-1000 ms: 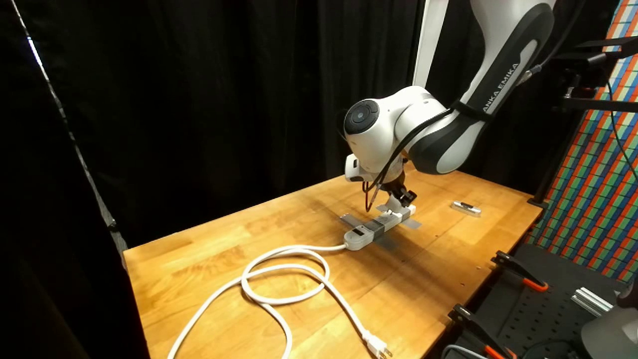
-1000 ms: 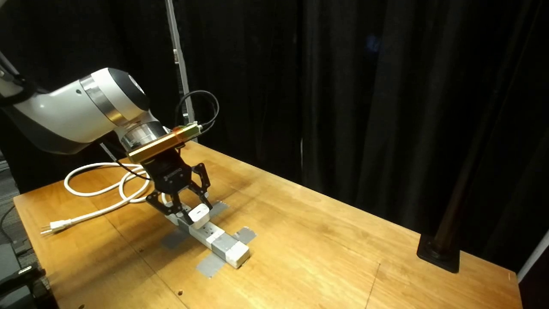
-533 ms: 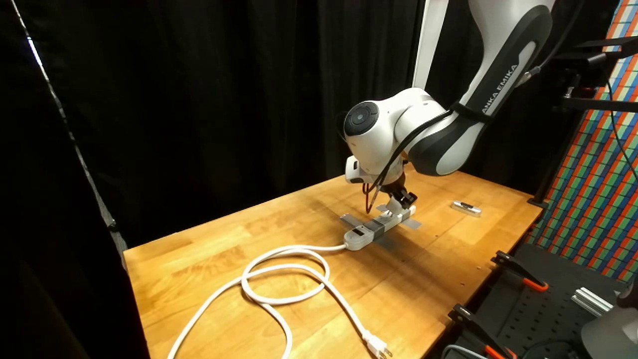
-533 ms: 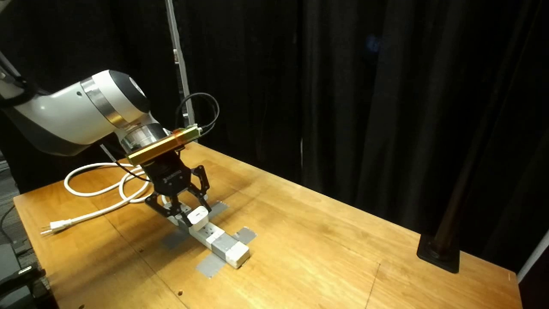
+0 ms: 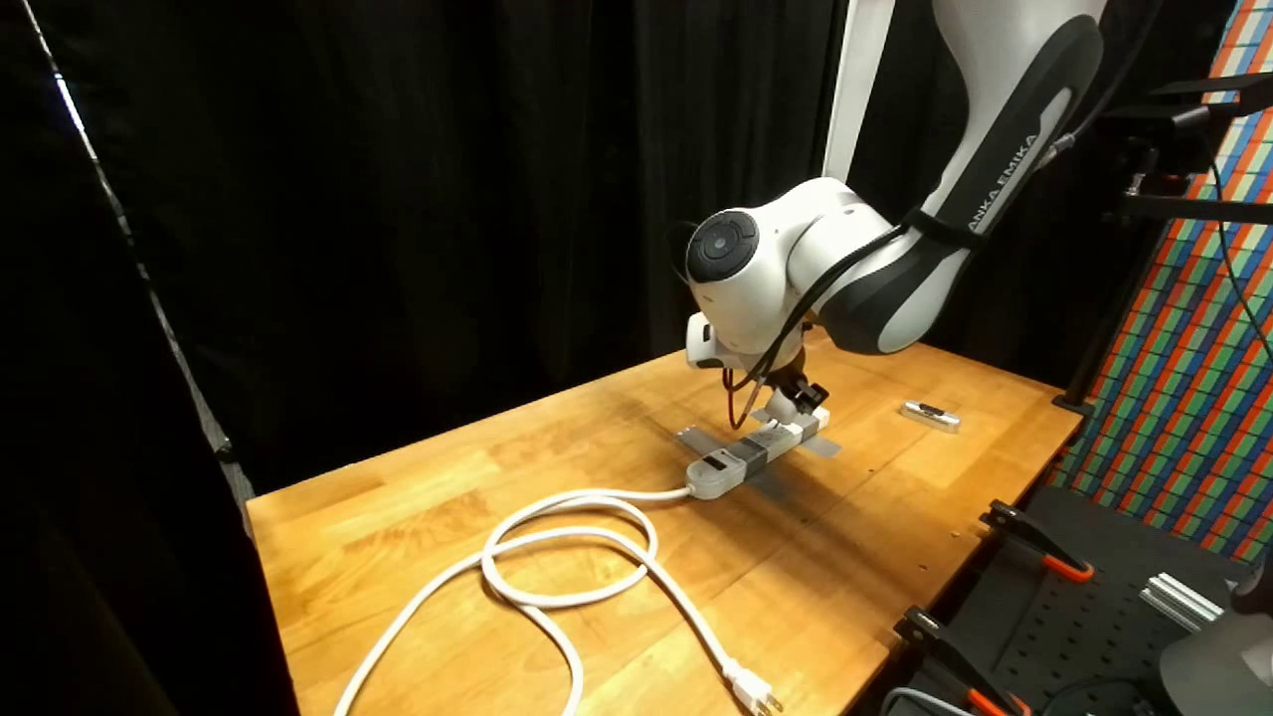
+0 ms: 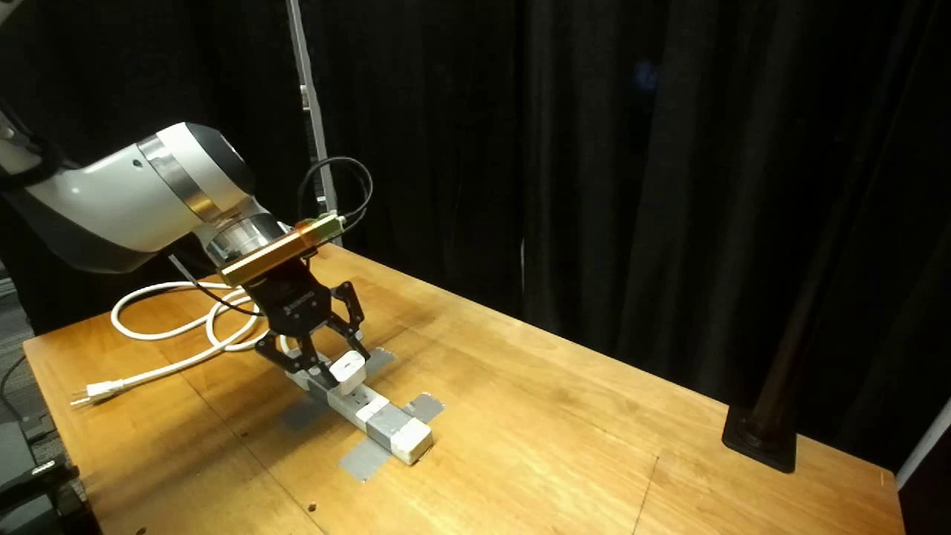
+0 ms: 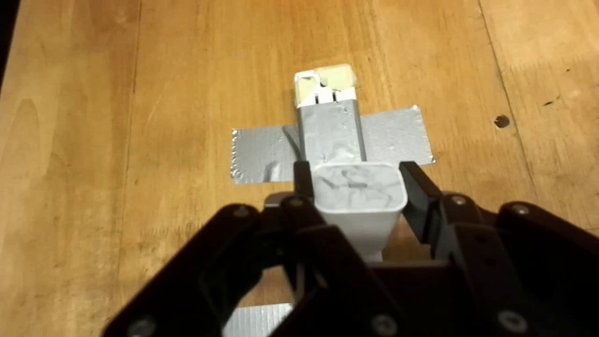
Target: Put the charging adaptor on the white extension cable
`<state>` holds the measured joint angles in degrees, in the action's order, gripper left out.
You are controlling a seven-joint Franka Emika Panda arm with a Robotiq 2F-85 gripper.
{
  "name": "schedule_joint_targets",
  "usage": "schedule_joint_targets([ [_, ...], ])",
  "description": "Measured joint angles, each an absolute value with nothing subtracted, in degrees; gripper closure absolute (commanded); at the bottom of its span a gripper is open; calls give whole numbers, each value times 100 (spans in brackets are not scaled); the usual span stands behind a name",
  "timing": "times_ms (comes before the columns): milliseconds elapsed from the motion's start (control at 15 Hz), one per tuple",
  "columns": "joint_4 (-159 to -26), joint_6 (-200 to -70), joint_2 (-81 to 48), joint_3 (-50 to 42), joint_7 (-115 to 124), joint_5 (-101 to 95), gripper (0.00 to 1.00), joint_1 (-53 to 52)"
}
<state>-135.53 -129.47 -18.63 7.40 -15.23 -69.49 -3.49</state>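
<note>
“Wrist view: what does the gripper (image 7: 356,187) have?”

“The white charging adaptor (image 7: 359,189), I judge. The fingers (image 7: 303,179) stand part-way apart with the adaptor filling the gap, one at each side, and seem to pinch it.”

“And where is the adaptor?”

“Over the socket strip (image 6: 371,411) of the white extension cable (image 5: 557,601), as both exterior views show, with an outlet (image 6: 362,400) visible just beside it.”

“How does the strip lie?”

“Its long axis runs out ahead of the gripper, under duct tape (image 7: 398,135); the line from finger to finger crosses that axis.”

“So what does the next move turn on?”

“The adaptor sitting square above the slots beneath it. Its underside is hidden, so I can't tell whether it is plugged in or just resting there. My guess: the task is nearly done; align, press straight down, then release. A slanted push could tip it or slide it along the strip.”
</note>
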Motion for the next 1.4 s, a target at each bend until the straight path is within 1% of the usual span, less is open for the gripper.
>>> schedule_joint_targets([
  [200,-13551,-12869,-1876,740,-1210,-7317,77,-446],
  [667,-13500,-12381,-2029,744,-1190,-7338,77,-497],
  [1400,-13299,-12348,-2340,746,-1187,-7340,77,-498],
])
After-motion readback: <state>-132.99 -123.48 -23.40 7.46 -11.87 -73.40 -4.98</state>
